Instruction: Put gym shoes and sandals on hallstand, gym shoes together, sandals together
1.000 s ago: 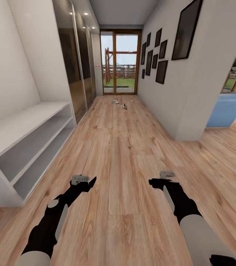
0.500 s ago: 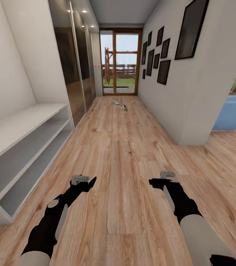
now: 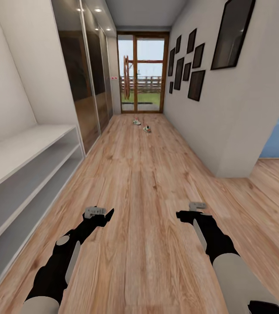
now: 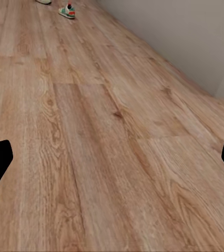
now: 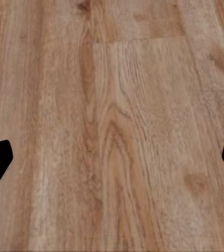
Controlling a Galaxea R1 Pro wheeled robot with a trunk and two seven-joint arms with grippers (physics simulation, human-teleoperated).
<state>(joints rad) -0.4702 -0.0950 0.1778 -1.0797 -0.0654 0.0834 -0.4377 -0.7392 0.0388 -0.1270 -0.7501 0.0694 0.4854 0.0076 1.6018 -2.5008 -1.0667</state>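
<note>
Both end effectors, left and right, hang spread and empty, since the white green-striped gym shoes lie far down the light brown wood-plank corridor floor.

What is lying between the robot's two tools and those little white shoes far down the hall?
Nothing visible. Only bare light brown wood-plank floor stretches from the left tool and right tool to the two white sneakers with green and red accents near the glass door. Both tools are open and hold nothing.
</note>
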